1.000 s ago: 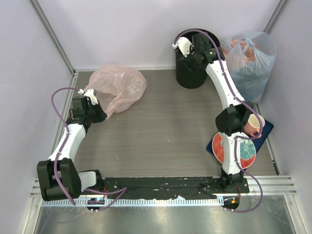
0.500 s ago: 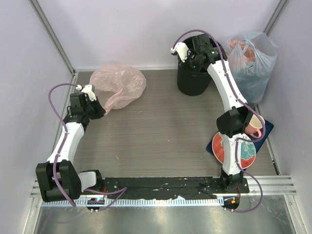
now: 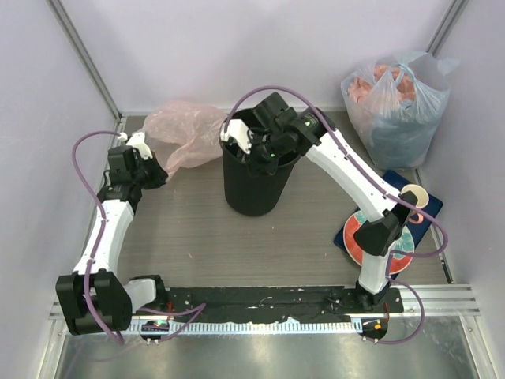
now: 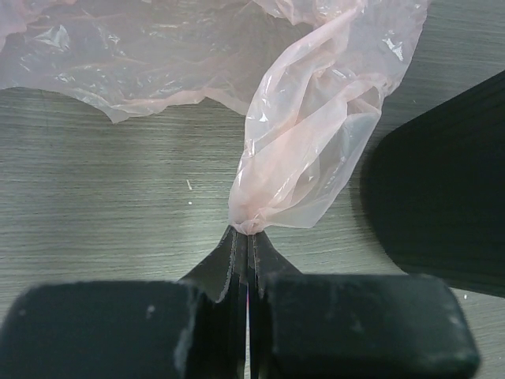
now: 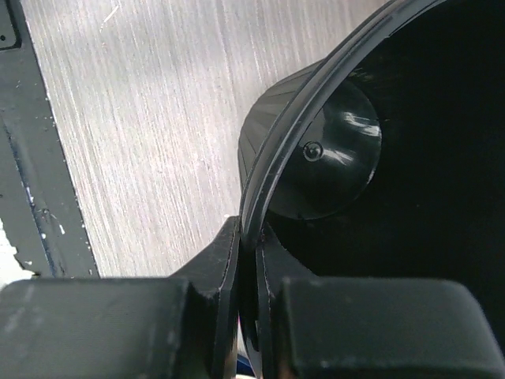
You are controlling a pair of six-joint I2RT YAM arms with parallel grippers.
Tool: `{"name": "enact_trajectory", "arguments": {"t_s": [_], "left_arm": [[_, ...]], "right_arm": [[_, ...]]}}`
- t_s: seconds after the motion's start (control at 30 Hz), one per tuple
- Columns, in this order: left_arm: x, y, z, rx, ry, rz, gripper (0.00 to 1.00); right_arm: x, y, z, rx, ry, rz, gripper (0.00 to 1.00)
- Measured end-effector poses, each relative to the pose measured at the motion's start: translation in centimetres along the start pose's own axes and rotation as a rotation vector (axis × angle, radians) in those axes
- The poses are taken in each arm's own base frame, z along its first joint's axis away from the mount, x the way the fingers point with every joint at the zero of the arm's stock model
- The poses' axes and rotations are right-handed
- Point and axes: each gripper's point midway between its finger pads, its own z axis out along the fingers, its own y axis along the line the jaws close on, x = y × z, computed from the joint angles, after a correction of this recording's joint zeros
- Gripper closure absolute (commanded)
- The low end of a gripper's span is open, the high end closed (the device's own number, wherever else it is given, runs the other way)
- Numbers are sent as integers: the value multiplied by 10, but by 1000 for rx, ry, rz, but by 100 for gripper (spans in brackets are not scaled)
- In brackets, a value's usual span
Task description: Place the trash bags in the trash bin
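A gathered corner of the pink trash bag [image 4: 308, 150] is pinched by the closed left fingers [image 4: 221, 264], just beside the trash bin [image 3: 252, 189], whose rim is clamped by the right fingers [image 5: 221, 260] near the middle of the desk [image 3: 189, 237].

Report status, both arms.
Left tool shut on pink bag. Right tool shut on bin rim. Bin close beside bag, nothing between.

The trash bag [image 3: 188, 128] is a translucent pale pink, the trash bin [image 3: 251, 189] plain glossy black, and the table [image 3: 197, 237] grey with fine wood-like streaks. The bulging bag [image 3: 398, 110] is clear bluish over pink contents. The plate [image 3: 402, 251] shows red and teal patches on a navy mat [image 3: 432, 212].
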Motion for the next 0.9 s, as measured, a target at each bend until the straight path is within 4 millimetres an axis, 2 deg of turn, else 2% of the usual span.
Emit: {"name": "enact_trajectory", "arguments": {"t_s": [0.07,0.3,0.43,0.53,0.57,0.67,0.73,0.83,0.9], "left_arm": [[-2,-1,-3,-1,-6,3,100],[-18,-5,-13,0,-46,20,100],[-23,-7,-20,3,-62,32,100],[-28,-8,-23,4,-73,45,100],[-30,-8,-24,4,-74,48,100],[-34,-10,-27,5,-79,57,100],[-39,-11,-30,6,-90,72,100],[-56,-14,-37,9,-128,97,100],[-78,-20,-45,16,-177,116,100]], "right_arm": [[-2,13,4,-23,12,-10,99],[-3,33,10,-35,54,-55,99],[-4,58,13,-76,87,-96,98],[-5,70,15,-98,94,-112,63],[-6,73,15,-106,95,-107,49],[-5,77,12,-123,97,-85,31],[-9,77,9,-119,87,-76,28],[-25,73,-1,-88,35,-66,25],[-37,66,-7,-54,-13,-53,24]]}}
